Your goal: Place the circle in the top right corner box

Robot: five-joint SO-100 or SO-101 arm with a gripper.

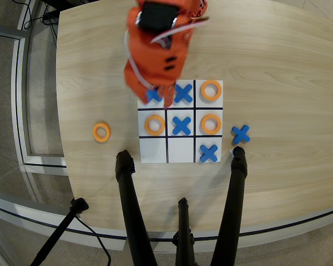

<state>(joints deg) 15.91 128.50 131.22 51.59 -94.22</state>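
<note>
Hand (165,98) blurred over board (153,155) — opening unclear, circle (101,132) apart

In the overhead view, the board (180,121) has only 2 bare cells: the lower-left cell (153,149) and the lower-middle cell (181,149). The orange arm (155,50) hangs over the upper-left cell, its fingers (167,94) partly hiding a blue X (153,95). A loose orange ring (101,132) lies alone on open surface (277,55) left of the board. 3 black tripod legs (130,210) crowd the near edge, and one leg tip (238,152) sits just beside a loose blue X (241,133) to the right.
</note>
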